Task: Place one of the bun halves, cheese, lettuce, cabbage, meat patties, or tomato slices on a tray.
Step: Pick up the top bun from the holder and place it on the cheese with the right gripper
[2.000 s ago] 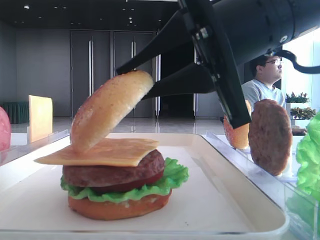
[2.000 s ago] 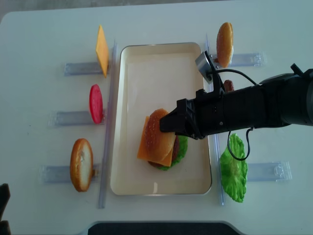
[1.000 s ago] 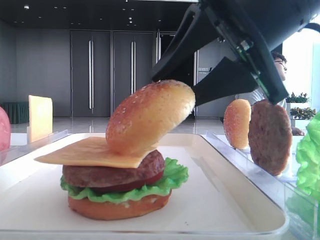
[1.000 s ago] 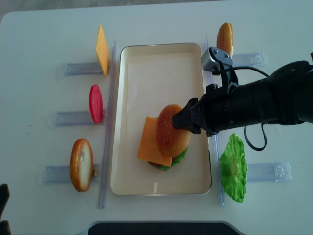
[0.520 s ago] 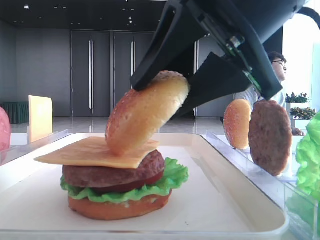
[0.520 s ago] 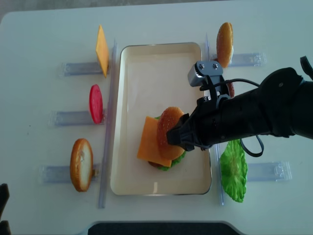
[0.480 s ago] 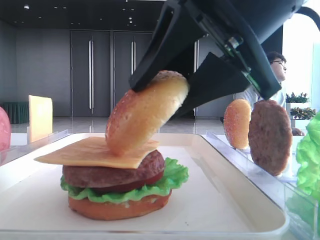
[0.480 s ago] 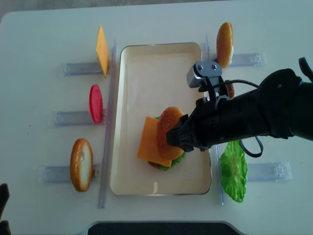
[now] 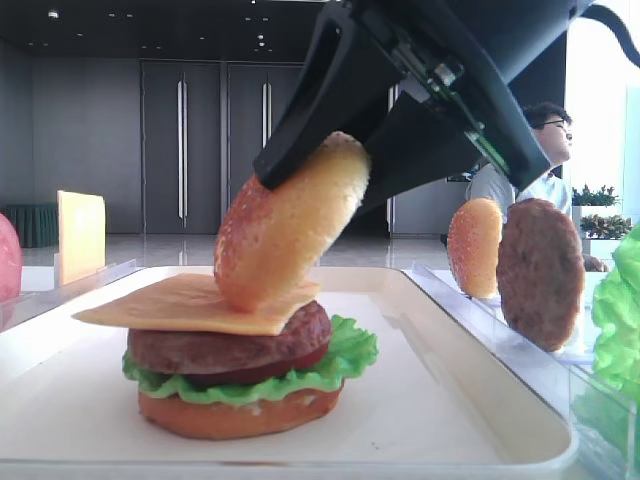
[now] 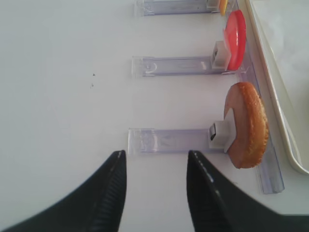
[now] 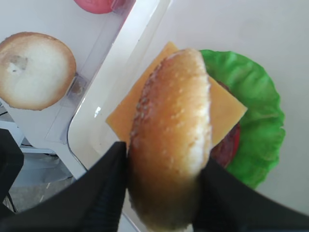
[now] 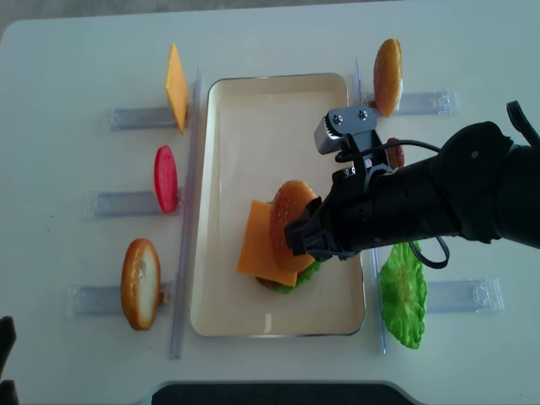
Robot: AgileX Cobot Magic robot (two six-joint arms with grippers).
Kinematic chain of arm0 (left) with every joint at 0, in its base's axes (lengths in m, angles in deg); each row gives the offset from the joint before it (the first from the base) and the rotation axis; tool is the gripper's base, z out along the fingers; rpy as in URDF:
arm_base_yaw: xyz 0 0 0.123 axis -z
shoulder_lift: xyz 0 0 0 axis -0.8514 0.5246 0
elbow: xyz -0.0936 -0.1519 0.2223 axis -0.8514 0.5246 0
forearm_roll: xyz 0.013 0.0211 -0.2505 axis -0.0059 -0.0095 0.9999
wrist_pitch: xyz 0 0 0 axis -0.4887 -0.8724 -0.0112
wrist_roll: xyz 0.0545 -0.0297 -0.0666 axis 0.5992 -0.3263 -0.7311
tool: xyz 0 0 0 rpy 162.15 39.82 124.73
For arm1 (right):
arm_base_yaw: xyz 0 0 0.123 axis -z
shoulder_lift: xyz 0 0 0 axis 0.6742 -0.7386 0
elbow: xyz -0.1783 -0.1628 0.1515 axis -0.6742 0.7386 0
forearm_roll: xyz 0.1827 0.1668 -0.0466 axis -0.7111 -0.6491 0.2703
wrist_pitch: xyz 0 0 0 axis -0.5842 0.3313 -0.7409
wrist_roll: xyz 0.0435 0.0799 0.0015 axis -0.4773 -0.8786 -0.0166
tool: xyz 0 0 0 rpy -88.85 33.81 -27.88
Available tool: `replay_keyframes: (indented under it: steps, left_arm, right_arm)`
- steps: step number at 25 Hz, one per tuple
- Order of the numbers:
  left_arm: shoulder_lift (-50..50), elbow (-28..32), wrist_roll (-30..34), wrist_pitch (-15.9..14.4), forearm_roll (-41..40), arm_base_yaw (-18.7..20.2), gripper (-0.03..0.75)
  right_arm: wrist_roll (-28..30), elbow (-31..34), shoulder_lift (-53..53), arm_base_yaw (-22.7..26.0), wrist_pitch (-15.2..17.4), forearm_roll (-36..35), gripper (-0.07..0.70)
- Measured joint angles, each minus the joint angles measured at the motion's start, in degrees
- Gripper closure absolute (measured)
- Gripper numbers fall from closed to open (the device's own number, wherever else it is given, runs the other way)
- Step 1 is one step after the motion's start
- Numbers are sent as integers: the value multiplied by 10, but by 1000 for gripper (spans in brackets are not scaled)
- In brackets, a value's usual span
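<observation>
While the right gripper (image 11: 161,193) pinched the bun top (image 9: 290,225) between its two black fingers (image 11: 101,193), the bun stood almost on edge, not flat. Its broad face was tilted steeply: in the low side view the upper rim leaned toward the right and the lower rim touched the cheese (image 9: 190,305). From the overhead view its long axis ran roughly along the length of the tray (image 12: 228,312), and the domed sesame crust faced the left long rim of the tray.

Under it the stack lay in the near half of the tray, closer to the right long rim: bun bottom (image 9: 235,412), lettuce (image 9: 345,350), a dark red tomato slice (image 9: 260,372), meat patty (image 9: 220,345), then the cheese, which was turned at an angle and stuck out past the patty toward the left rim.

At the near left corner of the table (image 12: 67,51) the left gripper (image 10: 154,193) hovered, and its fingers (image 10: 108,193) held nothing. They appeared apart in the wrist view, and they were only partly closed.

Clear holders outside the tray held upright spare pieces: along the left side a cheese slice (image 12: 175,87), a red tomato slice (image 12: 165,179) and a bun half (image 12: 140,283); along the right side another bun half (image 12: 387,76) and a lettuce leaf (image 12: 402,291).
</observation>
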State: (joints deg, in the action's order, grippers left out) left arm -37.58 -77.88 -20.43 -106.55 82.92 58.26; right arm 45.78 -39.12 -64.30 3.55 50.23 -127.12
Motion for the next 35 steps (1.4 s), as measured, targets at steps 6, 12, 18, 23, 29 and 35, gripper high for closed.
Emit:
replay_keyframes:
  steps: [6, 12, 18, 23, 29, 35]
  left_arm:
    - [0, 0, 0, 0, 0, 0, 398]
    - [0, 0, 0, 0, 0, 0, 398]
    - [0, 0, 0, 0, 0, 0, 398]
    - [0, 0, 0, 0, 0, 0, 398]
    - [0, 0, 0, 0, 0, 0, 398]
    - [0, 0, 0, 0, 0, 0, 398]
  right_arm:
    - [-3, -12, 0, 0, 17, 4, 375]
    - [-13, -43, 0, 0, 87, -24, 377]
    - [-13, -45, 0, 0, 114, -41, 377]
    - [13, -45, -28, 0, 141, -81, 377]
    - [84, -45, -71, 6, 154, -143, 381]
    - [96, -45, -87, 37, 156, -142, 380]
